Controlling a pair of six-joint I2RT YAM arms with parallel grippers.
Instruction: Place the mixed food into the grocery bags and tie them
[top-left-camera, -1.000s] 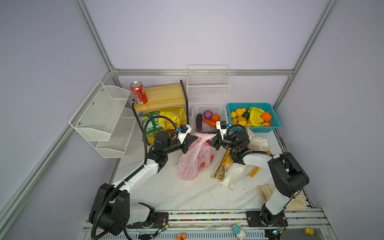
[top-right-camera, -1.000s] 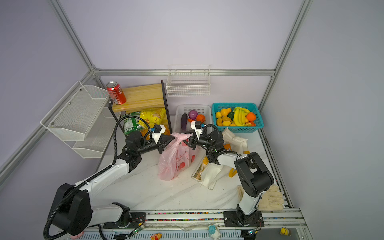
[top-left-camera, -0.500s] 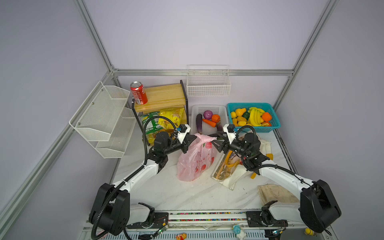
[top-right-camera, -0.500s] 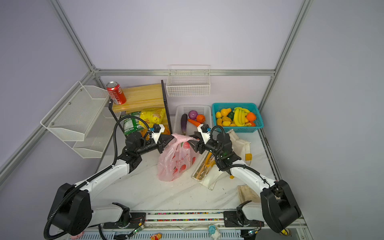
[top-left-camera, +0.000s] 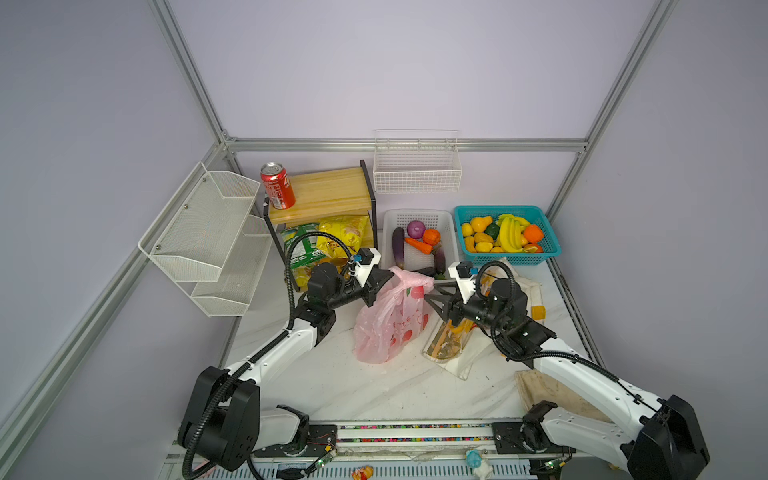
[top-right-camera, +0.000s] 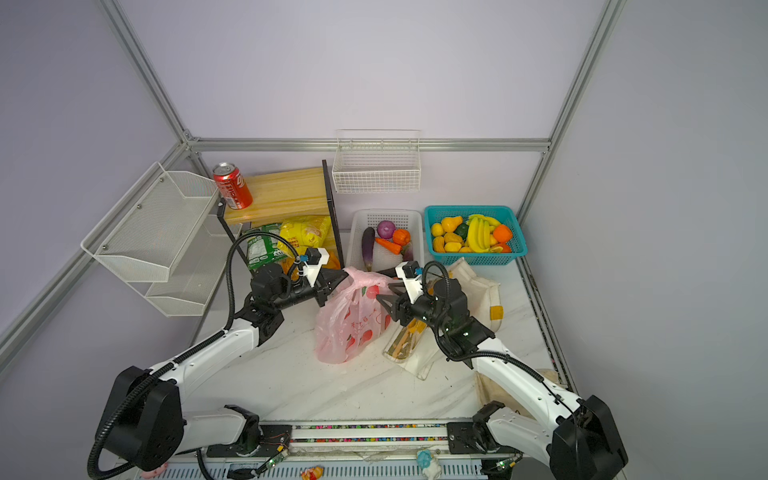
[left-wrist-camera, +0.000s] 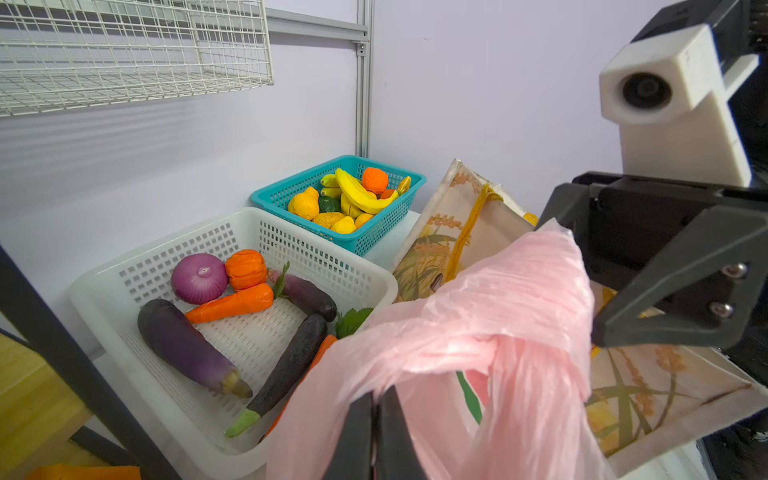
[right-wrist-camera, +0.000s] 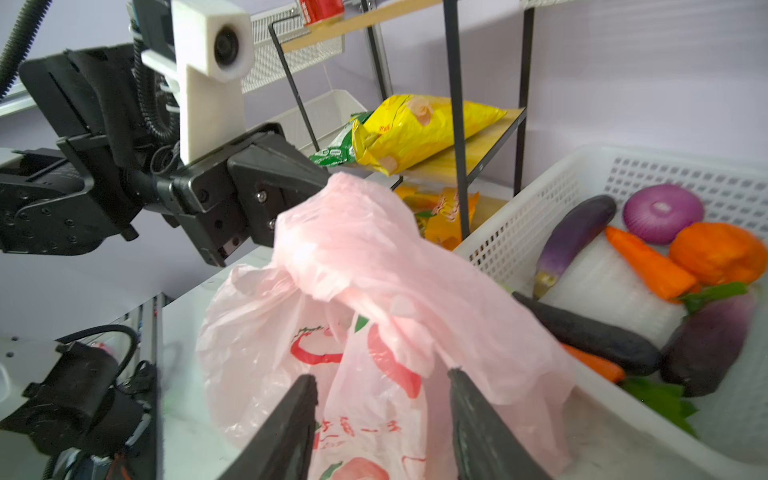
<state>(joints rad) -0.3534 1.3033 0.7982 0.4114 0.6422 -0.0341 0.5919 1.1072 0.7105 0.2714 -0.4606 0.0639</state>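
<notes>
Pink film, thin and slippery: the bag (top-left-camera: 388, 320) sits on the bench (top-left-camera: 365, 386) between the two sets of jaws. The left jaws are clamped tight on its bunched top; the right jaws stand partly open astride loose film opposite (gripping nothing yet). The tote (top-left-camera: 530, 286) lies beneath the right jaws. Closing on a single ply, not a handle, could tear it or tug it from the left jaws.

Arms reach inward, facing each other; left end effector (left-wrist-camera: 376, 405) pinches the pink bag (top-left-camera: 390, 328), right end effector (right-wrist-camera: 380, 380) has its jaws apart.
</notes>
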